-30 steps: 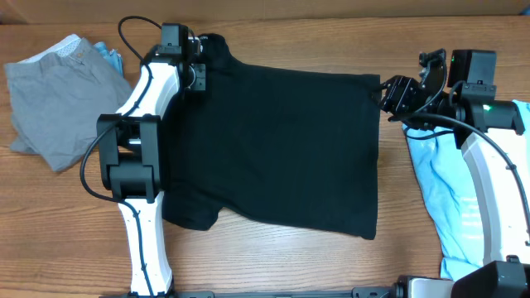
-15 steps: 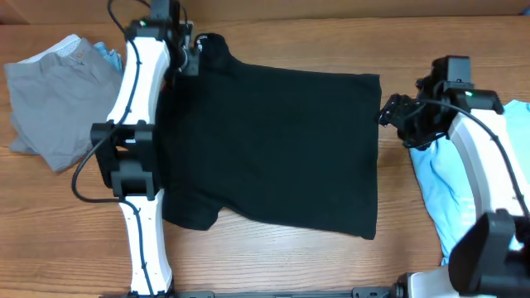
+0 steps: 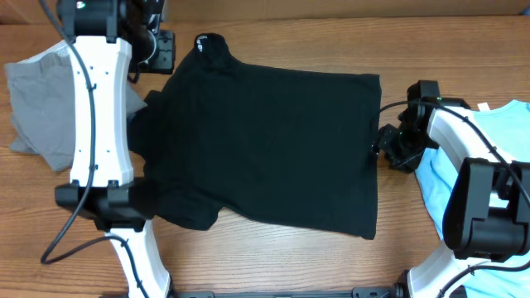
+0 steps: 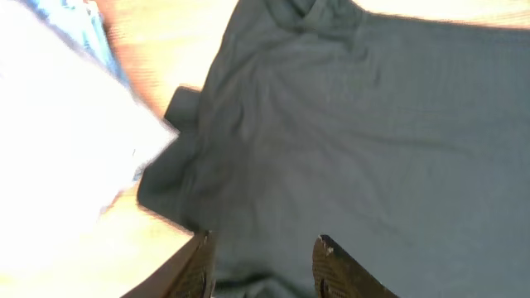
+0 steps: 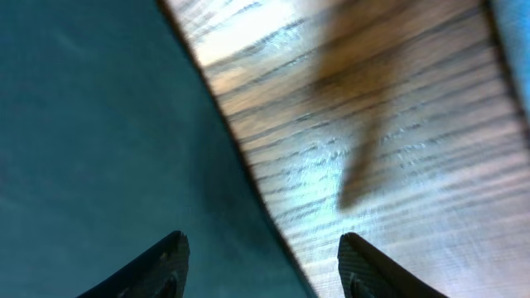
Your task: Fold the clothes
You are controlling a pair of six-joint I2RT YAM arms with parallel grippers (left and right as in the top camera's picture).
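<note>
The black T-shirt (image 3: pixel 273 141) lies spread flat across the middle of the bench (image 3: pixel 281 265), collar toward the upper left, laid out ready for a fold. The left claw (image 4: pixel 265 242) hangs above the collar end, fingers parted and empty. At the right-hand hem the right claw (image 5: pixel 263 240) straddles the cloth edge, parted and seemingly gripping nothing, probably placed to pinch it.

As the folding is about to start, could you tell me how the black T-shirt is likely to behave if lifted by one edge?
The black T-shirt lies flat with soft wrinkles, so it would probably droop limply. The thin cloth looks light. Pushed across the wooden table, it would likely bunch up.
</note>
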